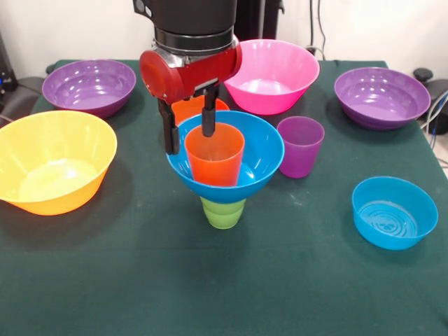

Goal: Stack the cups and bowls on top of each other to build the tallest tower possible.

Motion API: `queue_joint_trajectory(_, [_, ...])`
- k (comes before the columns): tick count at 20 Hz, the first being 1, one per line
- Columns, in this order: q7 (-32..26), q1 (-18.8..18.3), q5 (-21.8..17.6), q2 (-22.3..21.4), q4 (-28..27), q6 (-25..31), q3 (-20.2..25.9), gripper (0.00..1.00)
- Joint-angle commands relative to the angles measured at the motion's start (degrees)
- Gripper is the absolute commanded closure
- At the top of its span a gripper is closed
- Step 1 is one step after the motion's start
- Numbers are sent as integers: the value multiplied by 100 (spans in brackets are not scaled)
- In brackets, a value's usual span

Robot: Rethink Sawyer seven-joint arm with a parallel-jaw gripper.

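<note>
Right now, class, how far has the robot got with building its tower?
Done: the green cup carries the medium blue bowl, with the orange cup standing in it. In hand: the gripper straddles that cup's rim. Left: the small orange bowl, purple cup and other bowls sit unstacked.

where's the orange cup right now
In the front view the orange cup stands mid-table inside the blue bowl atop the green cup, left of the purple cup.
</note>
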Motion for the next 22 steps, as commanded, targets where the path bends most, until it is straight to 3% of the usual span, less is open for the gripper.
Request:
queue_joint_trajectory(1, [-1026,19,-23,35,513,593,178,0])
queue_joint_trajectory(22, [-1011,132,101,11,490,844,168,0])
